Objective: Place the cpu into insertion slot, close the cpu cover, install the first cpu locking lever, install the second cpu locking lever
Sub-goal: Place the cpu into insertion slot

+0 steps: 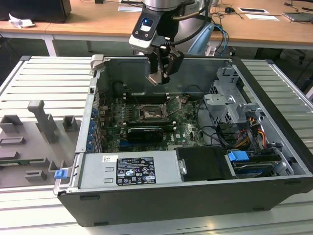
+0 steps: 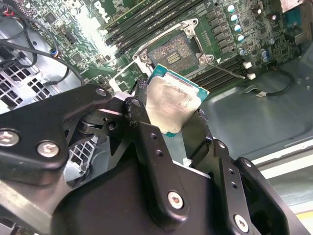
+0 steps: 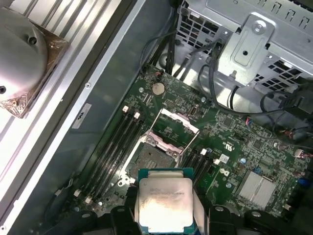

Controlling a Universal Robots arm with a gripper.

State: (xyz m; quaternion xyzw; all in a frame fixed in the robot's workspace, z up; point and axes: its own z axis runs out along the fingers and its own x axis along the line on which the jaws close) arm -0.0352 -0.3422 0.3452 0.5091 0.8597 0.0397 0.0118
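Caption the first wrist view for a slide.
Gripper holding the square silver cpu above the empty dark square insertion slot, silver cover frame open.

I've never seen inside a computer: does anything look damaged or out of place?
Nothing looks broken. The cpu, held by the gripper and not yet in the open insertion slot, has a smudged, blotchy metal face, likely residue.

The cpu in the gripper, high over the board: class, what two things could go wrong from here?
1. The gripper pinches the cpu by its edges above the circuit board; a slip could drop it onto the insertion slot.
2. The cpu cover stands raised beside the slot, so the gripper might knock it on the way down.
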